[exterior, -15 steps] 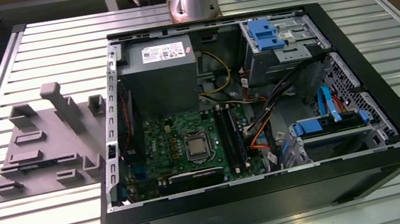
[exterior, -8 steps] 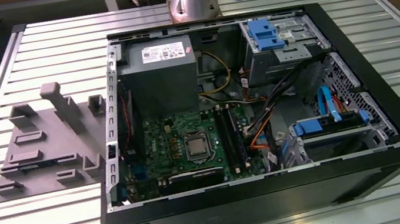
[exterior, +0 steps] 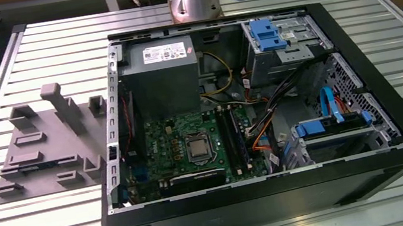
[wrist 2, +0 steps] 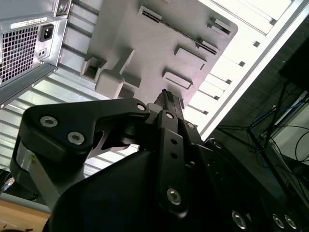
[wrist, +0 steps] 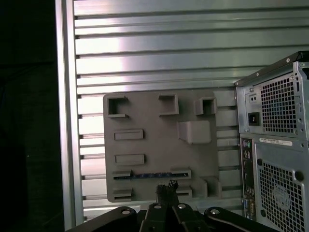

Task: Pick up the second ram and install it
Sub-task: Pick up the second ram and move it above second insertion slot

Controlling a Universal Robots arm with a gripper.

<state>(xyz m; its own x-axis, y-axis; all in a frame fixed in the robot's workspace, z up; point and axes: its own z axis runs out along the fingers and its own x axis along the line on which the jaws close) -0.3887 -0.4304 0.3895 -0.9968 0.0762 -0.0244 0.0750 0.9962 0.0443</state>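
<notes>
Ribbed table point(exterior: 17, 56) is carrying a grey holder block point(wrist: 159, 145). Gripper point(wrist: 166, 185), pressed together and empty, is hovering above the second ram point(wrist: 152, 175), slotted along the block's edge. Likely approaching; grasping calls for spreading first.

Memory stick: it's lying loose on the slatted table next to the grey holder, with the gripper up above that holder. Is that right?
Not quite. In the first wrist view the memory stick is not loose on the table. It sits in the grey holder, between two of its brackets. The rest holds: the gripper hangs above that holder.
</notes>
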